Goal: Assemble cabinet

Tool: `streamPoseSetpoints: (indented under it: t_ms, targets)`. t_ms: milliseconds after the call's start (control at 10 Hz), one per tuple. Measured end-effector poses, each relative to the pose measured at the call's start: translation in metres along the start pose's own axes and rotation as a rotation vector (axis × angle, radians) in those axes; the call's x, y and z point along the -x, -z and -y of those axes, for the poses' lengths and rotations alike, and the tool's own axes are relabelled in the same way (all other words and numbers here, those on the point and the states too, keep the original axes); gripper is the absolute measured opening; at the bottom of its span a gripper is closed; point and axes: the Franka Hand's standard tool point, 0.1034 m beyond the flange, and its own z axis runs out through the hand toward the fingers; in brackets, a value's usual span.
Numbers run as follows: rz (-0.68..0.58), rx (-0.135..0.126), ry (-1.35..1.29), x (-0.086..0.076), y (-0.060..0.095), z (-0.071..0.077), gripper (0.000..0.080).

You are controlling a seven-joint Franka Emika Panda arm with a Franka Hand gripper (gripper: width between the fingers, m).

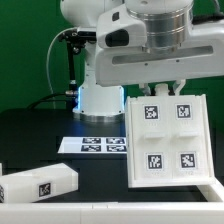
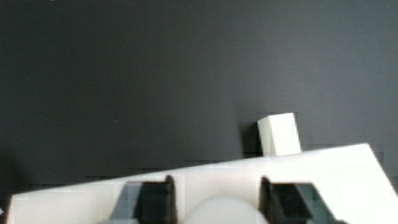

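I see the gripper (image 1: 165, 90) pinching the round knob on top of the large cabinet piece (image 1: 165, 135), its fingers (image 2: 153, 198) closed on either side of the white knob. The piece hangs tilted at the exterior view's right, over the black table (image 1: 100, 170), well apart from the long cabinet block (image 1: 40, 185) at the exterior view's left. My worry is that, gripped by the knob only, it may pivot or slip in the pinch, and a low corner could catch the table or the marker board (image 1: 95, 145).
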Motion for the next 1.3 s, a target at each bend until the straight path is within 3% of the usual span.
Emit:
streamPoseSetpoints:
  t_ms: [400, 600, 800, 1000, 1300]
  targets:
    - [-0.026, 0.003, 0.000, -0.006, 0.000, -0.001, 0.0219]
    - [-0.106, 0.001, 0.000, -0.010, -0.001, 0.000, 0.0219]
    - [-0.024, 0.014, -0.025, -0.016, 0.001, 0.004, 0.0219]
    - [0.023, 0.007, -0.032, -0.025, 0.006, 0.002, 0.0219]
    - [-0.019, 0.005, -0.026, -0.012, 0.006, 0.001, 0.0219]
